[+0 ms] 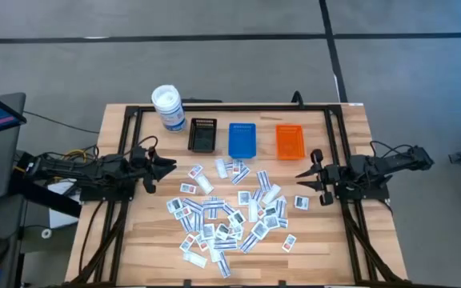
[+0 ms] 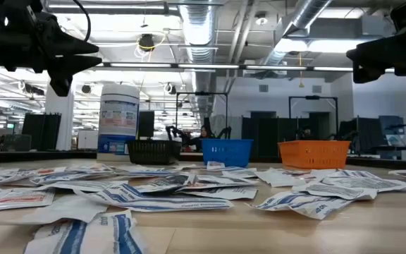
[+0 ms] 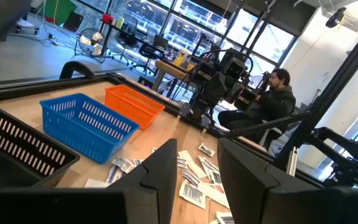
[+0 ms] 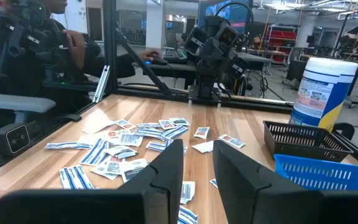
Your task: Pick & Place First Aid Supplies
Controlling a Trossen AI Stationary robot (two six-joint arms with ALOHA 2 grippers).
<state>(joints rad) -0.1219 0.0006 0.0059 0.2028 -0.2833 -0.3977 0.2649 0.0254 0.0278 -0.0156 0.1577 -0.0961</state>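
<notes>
The first aid supplies (image 1: 222, 212) are many small flat white packets with blue, red or dark print, lying loose in a heap on the wooden table's middle; they also show in the low view (image 2: 161, 194) and the right wrist view (image 4: 123, 149). My left gripper (image 1: 171, 166) hovers above the table at the heap's left edge, pointing right, its fingers (image 3: 166, 168) open with nothing between them. My right gripper (image 1: 300, 179) hovers at the heap's right edge, pointing left, open with a narrower gap (image 4: 197, 152) and nothing in it.
Along the far side stand a black tray (image 1: 202, 134), a blue tray (image 1: 242, 139) and an orange tray (image 1: 290, 141), with a white round canister (image 1: 167, 106) left of them. A dark frame (image 1: 334, 144) borders the table. People sit beyond the table (image 3: 278, 93) (image 4: 42, 37).
</notes>
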